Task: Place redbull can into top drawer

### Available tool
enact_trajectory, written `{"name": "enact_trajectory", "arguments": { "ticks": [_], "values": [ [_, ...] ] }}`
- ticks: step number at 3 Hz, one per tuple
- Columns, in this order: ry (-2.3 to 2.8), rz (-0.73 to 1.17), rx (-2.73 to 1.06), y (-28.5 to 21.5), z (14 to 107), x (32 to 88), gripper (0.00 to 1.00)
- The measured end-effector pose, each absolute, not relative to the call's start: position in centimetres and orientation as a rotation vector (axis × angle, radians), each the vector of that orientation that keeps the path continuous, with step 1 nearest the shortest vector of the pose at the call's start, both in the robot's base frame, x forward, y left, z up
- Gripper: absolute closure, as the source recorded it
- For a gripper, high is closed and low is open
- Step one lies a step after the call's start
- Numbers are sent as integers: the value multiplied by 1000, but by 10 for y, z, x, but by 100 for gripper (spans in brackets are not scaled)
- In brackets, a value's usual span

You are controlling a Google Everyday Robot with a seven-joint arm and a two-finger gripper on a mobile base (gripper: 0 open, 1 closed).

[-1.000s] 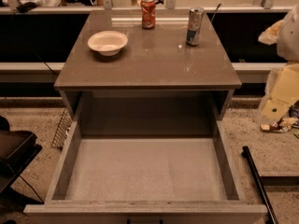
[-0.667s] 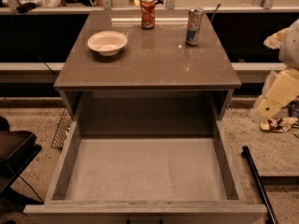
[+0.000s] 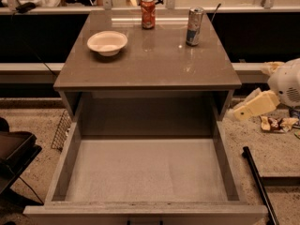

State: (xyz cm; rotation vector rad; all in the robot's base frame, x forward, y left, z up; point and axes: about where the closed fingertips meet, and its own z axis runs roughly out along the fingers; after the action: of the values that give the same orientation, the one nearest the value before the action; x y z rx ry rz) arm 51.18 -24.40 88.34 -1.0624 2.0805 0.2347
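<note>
The redbull can [image 3: 194,26], slim and silver with blue panels, stands upright at the back right of the cabinet top [image 3: 150,62]. The top drawer [image 3: 145,172] is pulled fully open below, and its pale grey bottom holds nothing. My gripper [image 3: 253,108], cream-coloured on a white arm [image 3: 287,82], hangs to the right of the cabinet, beside its right wall. It is well in front of the can, and holds nothing that shows.
A shorter orange-red soda can [image 3: 148,12] stands at the back centre of the top. A white bowl [image 3: 107,42] sits at the left. A wire basket [image 3: 62,131] leans left of the cabinet. A black pole [image 3: 257,184] and litter [image 3: 276,123] lie at the right.
My gripper has moved left, closer to the cabinet's right side. The cans, bowl and drawer have not moved.
</note>
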Motion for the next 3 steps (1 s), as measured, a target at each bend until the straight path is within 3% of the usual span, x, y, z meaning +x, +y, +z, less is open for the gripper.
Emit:
{"name": "enact_trajectory", "arguments": {
  "ticks": [3],
  "values": [
    [1754,182,-660,-250,892,595,0]
  ]
}}
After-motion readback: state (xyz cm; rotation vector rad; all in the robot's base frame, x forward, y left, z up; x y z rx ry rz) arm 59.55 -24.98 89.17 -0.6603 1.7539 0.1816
